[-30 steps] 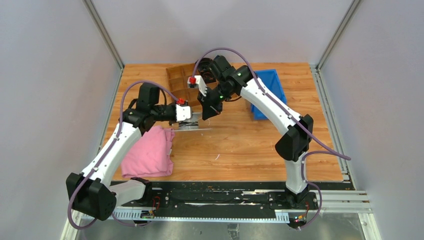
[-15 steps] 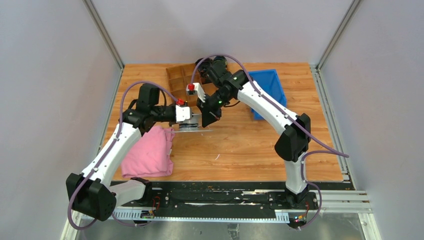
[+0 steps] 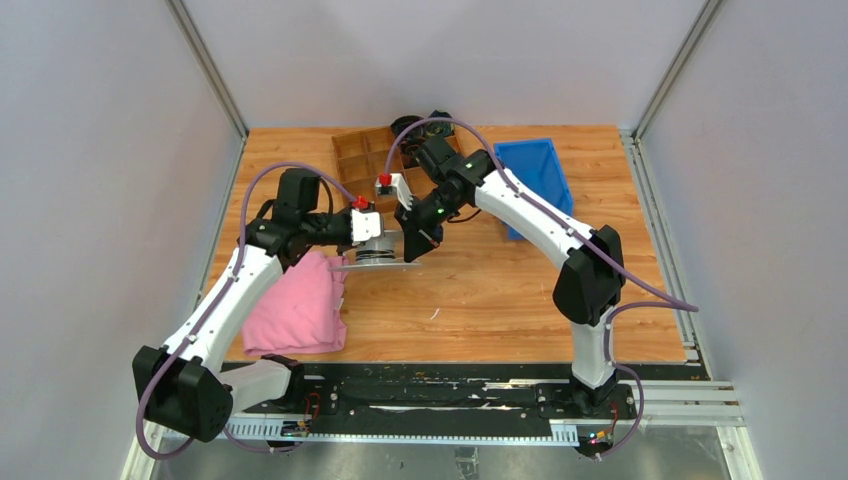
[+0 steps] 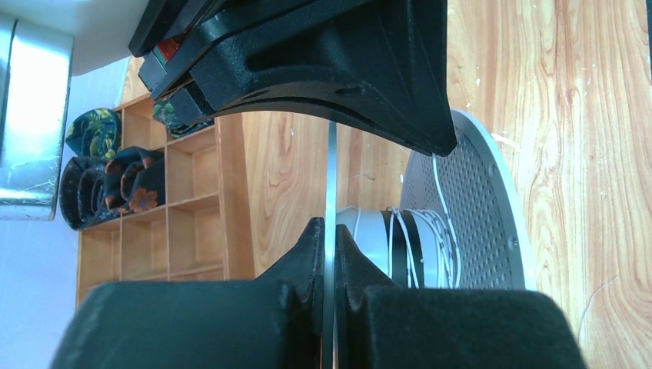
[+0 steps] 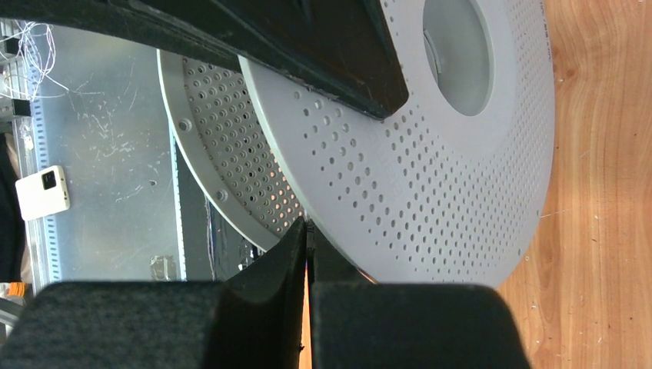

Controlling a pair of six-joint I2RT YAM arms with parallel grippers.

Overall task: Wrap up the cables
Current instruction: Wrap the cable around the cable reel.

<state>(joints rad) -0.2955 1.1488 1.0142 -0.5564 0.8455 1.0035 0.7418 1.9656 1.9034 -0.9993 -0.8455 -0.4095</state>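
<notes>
A grey spool (image 3: 378, 254) with two perforated flanges hangs low over the table. My left gripper (image 4: 330, 231) is shut on the thin edge of the near flange (image 4: 331, 173). The thin white cable (image 4: 406, 244) is wound in a few turns round the hub, beside the far flange (image 4: 477, 215). One strand rises to the tip of my right gripper (image 4: 440, 146), which is shut on it. In the right wrist view, my right gripper (image 5: 307, 227) sits closed at the rim of the flange (image 5: 430, 169); the wire itself is too thin to show there.
A pink cloth (image 3: 298, 305) lies under the left arm. A wooden compartment box (image 3: 362, 158) holding dark bundles (image 4: 108, 173) stands behind the spool. A blue bin (image 3: 538, 178) is at the back right, partly under the right arm.
My right gripper has swung down and a little toward my base, closer to the spool. The spool has turned slightly in my left gripper. The left arm has hardly moved.
</notes>
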